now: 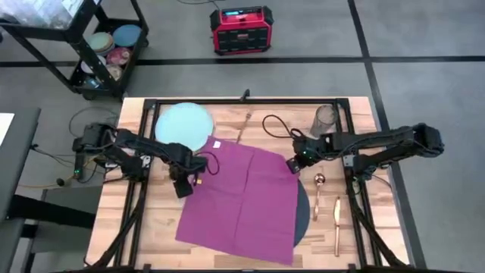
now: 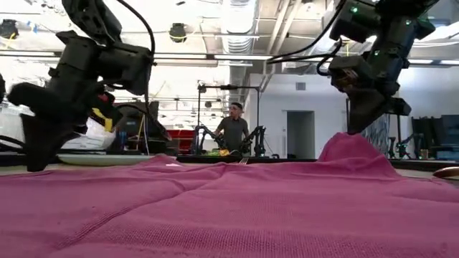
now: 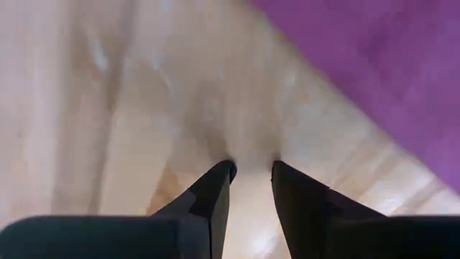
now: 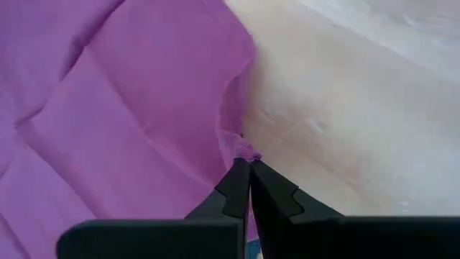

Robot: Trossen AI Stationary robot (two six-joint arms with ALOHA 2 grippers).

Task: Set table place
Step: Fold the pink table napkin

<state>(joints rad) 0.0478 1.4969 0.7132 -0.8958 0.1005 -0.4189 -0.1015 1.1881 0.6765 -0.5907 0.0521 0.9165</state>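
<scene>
A magenta cloth napkin (image 1: 239, 193) lies spread over the table (image 1: 136, 235) and covers most of a dark round mat (image 1: 301, 212). A pale blue plate (image 1: 183, 126) sits at the far left. My right gripper (image 1: 294, 164) is shut on the napkin's far right corner. My left gripper (image 1: 183, 186) stands just off the napkin's left edge with a small gap between its fingers and nothing in them. A smoky glass tumbler (image 1: 326, 119) stands far right. Copper cutlery (image 1: 336, 226) lies to the mat's right. My right gripper pinches the napkin's far right corner (image 4: 246, 153) between its two fingertips, coming from above and pointing down. The corner is raised into a small peak (image 2: 349, 147) while the rest of the napkin lies flat on the table and mat.
A copper spoon (image 1: 319, 189) and knife lie right of the mat, another copper piece (image 1: 242, 127) at the far middle. A black cable (image 1: 276, 125) loops near the tumbler. A black cart with dishes (image 1: 106, 45) and a red box (image 1: 241, 29) stand beyond the table. A person (image 2: 232, 129) is in the room.
</scene>
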